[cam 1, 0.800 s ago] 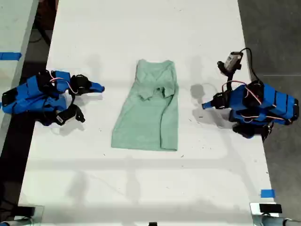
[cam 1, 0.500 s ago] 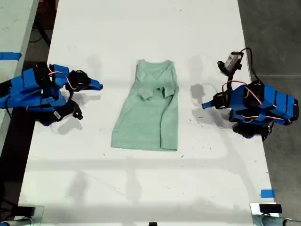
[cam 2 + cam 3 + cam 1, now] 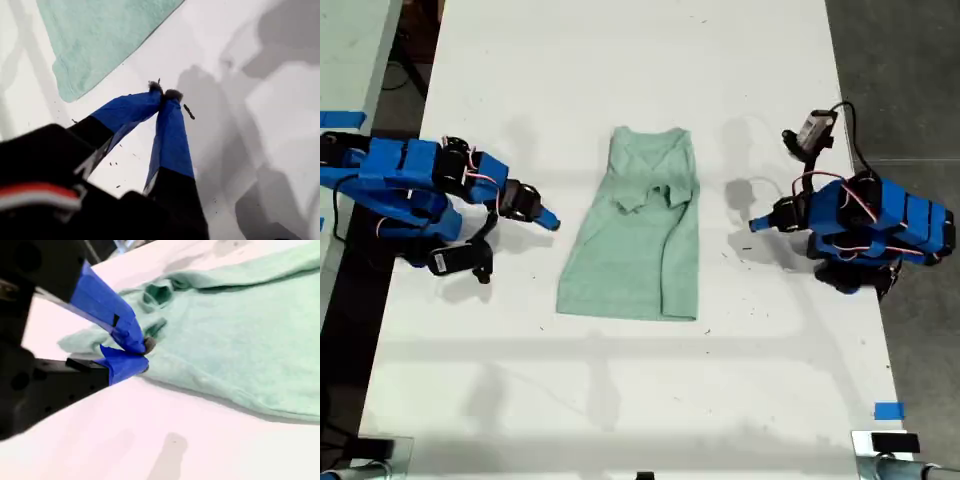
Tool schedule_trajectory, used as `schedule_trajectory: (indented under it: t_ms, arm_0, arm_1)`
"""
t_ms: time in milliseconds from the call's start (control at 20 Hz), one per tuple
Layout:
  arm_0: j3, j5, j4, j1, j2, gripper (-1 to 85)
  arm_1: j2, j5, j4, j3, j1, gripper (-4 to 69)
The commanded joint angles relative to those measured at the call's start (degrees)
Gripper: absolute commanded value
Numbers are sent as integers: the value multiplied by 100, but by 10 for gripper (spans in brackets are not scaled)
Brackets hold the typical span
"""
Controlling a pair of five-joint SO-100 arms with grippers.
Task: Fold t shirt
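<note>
The pale mint-green t shirt (image 3: 635, 250) lies on the white table (image 3: 620, 400), V neckline toward the far edge, both sleeves folded in over the chest. My second gripper (image 3: 548, 221) is shut and hovers just off the shirt's edge on the exterior view's left. In the second wrist view its shut tips (image 3: 145, 352) sit right beside the shirt (image 3: 240, 340), near the neckline and sleeve folds. My first gripper (image 3: 753, 225) is shut over bare table on the exterior view's right, a short gap from the shirt. The first wrist view shows its shut tips (image 3: 165, 94) and one hem corner of the shirt (image 3: 95, 35).
A strip of blue tape (image 3: 888, 410) marks the table's near corner at the exterior view's right. Dark floor borders the table on that side. A second pale surface (image 3: 350, 60) with blue tape (image 3: 340, 120) stands at the exterior view's left.
My second gripper has swung toward the shirt, rightward and nearer in the exterior view, still shut. My first arm has not moved. The shirt lies as before.
</note>
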Motion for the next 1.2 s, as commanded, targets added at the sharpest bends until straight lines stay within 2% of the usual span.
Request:
schedule_trajectory:
  t_ms: [0,150,300,400,700,800,950,1000,1050,1150]
  arm_0:
    - [-1020,-202,-88,896,-861,131]
    - [-1406,-958,79,1521,-1670,214]
    - [-1266,-1468,-79,1494,-2030,227]
    - [-1248,-1626,-141,1345,-2417,229]
    - [-1239,-1477,-765,809,-3164,231]
    - [-1239,-1468,-765,659,-3313,223]
    - [-1248,-1512,-826,536,-3814,192]
    - [-1248,-1556,-896,501,-4052,156]
    - [-1257,-1661,-976,492,-4192,10]
    - [-1415,-1617,-1274,642,-4263,-1]
  arm_1:
    - [79,-44,-26,-18,-35,15]
    - [141,-35,-18,-18,-105,15]
    - [220,-44,-9,0,-123,15]
    - [281,-18,0,9,-176,15]
    - [325,-18,0,18,-220,15]
    - [334,-18,0,18,-229,15]
    - [343,-9,9,18,-272,15]
    - [360,-9,9,18,-272,15]
    - [378,-9,9,26,-272,15]
    - [396,-9,9,26,-272,15]
